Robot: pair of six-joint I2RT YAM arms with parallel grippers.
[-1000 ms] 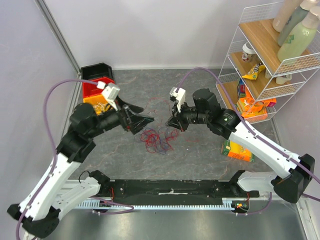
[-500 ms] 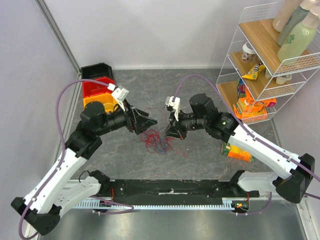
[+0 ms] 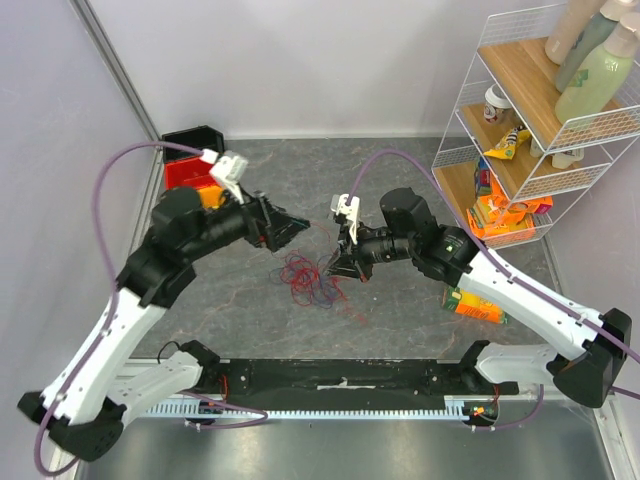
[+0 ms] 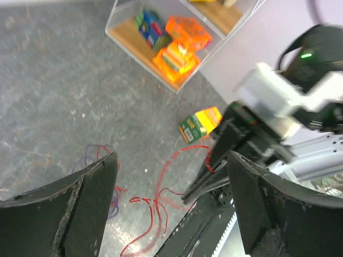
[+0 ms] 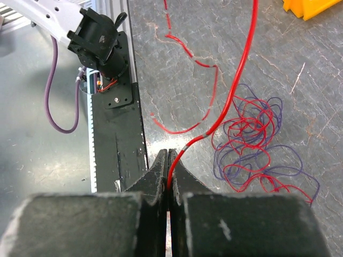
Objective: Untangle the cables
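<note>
The cables (image 3: 306,279) lie as a small tangle of red and dark purple-blue wires on the grey table between the arms; no white wire shows. My right gripper (image 3: 338,268) is just right of the tangle. In the right wrist view it (image 5: 169,159) is shut on a red cable (image 5: 236,91) that runs away past the tangle (image 5: 252,144). My left gripper (image 3: 290,225) hangs open and empty above and behind the tangle. In the left wrist view it (image 4: 171,209) is wide open, with red strands (image 4: 156,199) on the table between its fingers.
Red, orange and black bins (image 3: 192,165) stand at the back left. A wire shelf (image 3: 520,150) with boxes and bottles stands at the right. A green-orange box (image 3: 476,301) lies near it. A black rail (image 3: 340,376) runs along the front edge.
My right gripper moved level toward the front, to the tangle's right edge with the red cable. My left gripper first neared the tangle, then drew up and back.
</note>
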